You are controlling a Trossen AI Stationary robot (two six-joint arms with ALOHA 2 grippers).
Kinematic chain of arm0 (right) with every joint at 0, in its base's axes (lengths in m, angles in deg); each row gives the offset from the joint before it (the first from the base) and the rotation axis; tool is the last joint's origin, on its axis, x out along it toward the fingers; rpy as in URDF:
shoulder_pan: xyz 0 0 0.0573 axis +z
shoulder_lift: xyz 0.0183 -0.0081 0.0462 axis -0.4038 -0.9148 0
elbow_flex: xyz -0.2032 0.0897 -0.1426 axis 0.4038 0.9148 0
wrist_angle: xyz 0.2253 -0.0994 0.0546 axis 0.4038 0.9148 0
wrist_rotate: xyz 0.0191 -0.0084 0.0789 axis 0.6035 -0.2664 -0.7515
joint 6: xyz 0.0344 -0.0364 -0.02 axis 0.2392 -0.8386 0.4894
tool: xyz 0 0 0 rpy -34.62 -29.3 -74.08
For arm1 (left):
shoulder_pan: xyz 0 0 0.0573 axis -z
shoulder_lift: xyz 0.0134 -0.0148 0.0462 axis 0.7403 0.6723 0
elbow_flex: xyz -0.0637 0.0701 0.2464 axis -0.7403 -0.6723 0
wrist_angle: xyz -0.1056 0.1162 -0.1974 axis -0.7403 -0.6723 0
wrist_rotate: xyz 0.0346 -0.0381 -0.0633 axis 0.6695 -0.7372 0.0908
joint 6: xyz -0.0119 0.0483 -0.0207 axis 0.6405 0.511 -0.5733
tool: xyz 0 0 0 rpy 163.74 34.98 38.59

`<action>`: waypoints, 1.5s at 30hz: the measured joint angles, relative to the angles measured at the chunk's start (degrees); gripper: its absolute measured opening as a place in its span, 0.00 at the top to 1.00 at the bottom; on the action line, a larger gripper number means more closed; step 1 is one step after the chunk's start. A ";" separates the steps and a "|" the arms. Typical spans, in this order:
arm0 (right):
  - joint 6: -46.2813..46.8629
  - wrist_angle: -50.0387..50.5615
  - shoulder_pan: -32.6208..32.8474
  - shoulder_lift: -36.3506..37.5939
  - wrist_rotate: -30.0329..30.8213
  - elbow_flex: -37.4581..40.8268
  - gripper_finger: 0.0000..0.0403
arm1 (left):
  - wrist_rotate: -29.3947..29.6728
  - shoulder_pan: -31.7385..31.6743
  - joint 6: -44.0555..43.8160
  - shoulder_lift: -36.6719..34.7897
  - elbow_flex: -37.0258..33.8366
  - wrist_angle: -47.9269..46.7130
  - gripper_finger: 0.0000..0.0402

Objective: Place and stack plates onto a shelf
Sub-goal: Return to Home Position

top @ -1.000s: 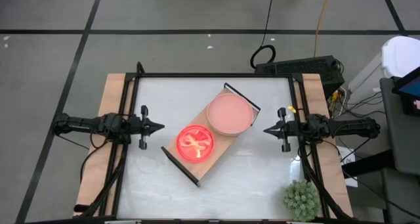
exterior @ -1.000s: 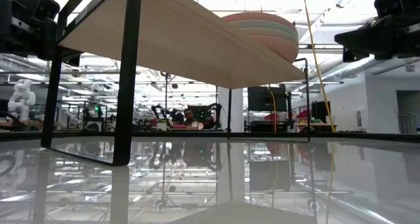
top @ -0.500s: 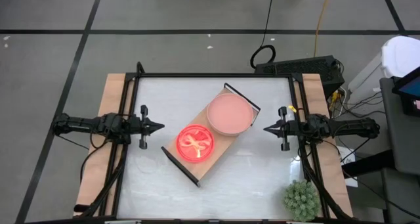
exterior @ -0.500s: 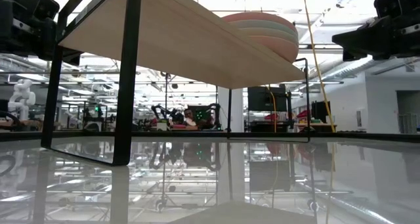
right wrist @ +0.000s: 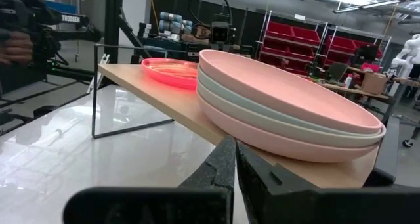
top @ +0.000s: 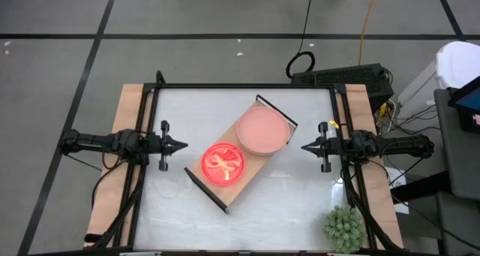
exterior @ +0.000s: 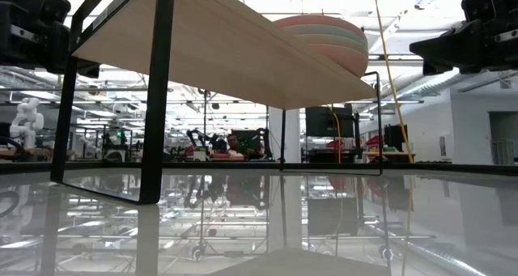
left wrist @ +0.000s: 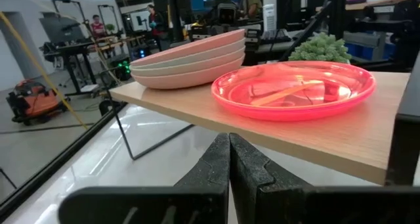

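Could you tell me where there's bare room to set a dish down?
Bare tabletop lies between shelf and plant, and above the left gripper in the high view. The right gripper waits opposite. The shelf is crowded: stacked plates and a neon plate nearly fill it.

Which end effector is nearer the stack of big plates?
Right. The right end effector sits just off the big plate stack; the left end effector waits beyond the neon pink plate.

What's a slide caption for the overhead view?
Wooden shelf carrying a dusty pink plate and a neon pink plate, left gripper and right gripper shut at either side.
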 joint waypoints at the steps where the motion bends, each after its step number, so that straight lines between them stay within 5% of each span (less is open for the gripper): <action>1: -0.02 0.00 0.00 0.02 -0.02 0.00 1.00 | -0.05 0.00 -0.01 0.00 -0.01 0.00 1.00; 18: 0.00 -0.07 0.00 0.00 -0.13 0.00 1.00 | -7.49 0.00 -3.48 0.14 -1.42 2.22 1.00; 45: 0.00 -0.09 0.02 0.00 -0.17 0.00 1.00 | -9.58 -3.28 -2.73 -0.91 -1.44 2.56 0.99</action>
